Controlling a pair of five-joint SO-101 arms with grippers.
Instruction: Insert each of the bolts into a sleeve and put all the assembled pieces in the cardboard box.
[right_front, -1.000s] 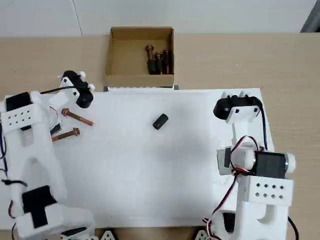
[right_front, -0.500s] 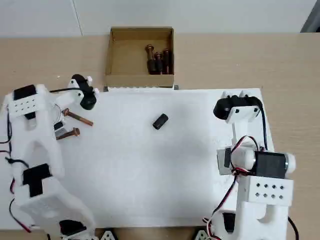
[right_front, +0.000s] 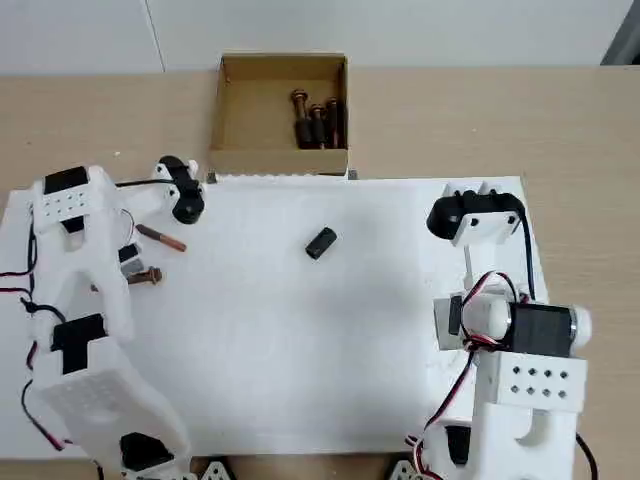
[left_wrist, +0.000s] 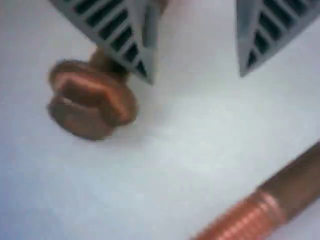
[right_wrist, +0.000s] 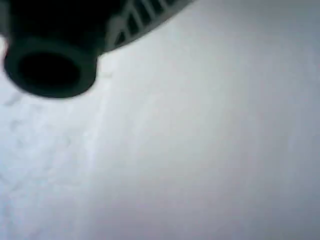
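Two copper bolts lie at the white mat's left edge, one (right_front: 161, 237) slanted and one (right_front: 146, 275) with its hex head (left_wrist: 90, 102) just under my left gripper (left_wrist: 195, 75). That gripper (right_front: 128, 258) is open, one fingertip (left_wrist: 127, 37) over the bolt's shank. The other bolt's threaded end (left_wrist: 265, 212) lies close by. A loose black sleeve (right_front: 320, 243) rests mid-mat. My right gripper (right_front: 453, 318) stays at the mat's right side, shut on another black sleeve (right_wrist: 50, 67), whose open bore faces the camera. The cardboard box (right_front: 240, 110) holds several assembled pieces (right_front: 315, 118).
The white foam mat (right_front: 300, 360) covers most of the wooden table (right_front: 450, 110). The box sits just beyond the mat's far edge. The two arm bases stand at the near left and near right corners.
My left arm has swung to the right and forward over the two bolts, now hiding part of each. The right arm has not moved.
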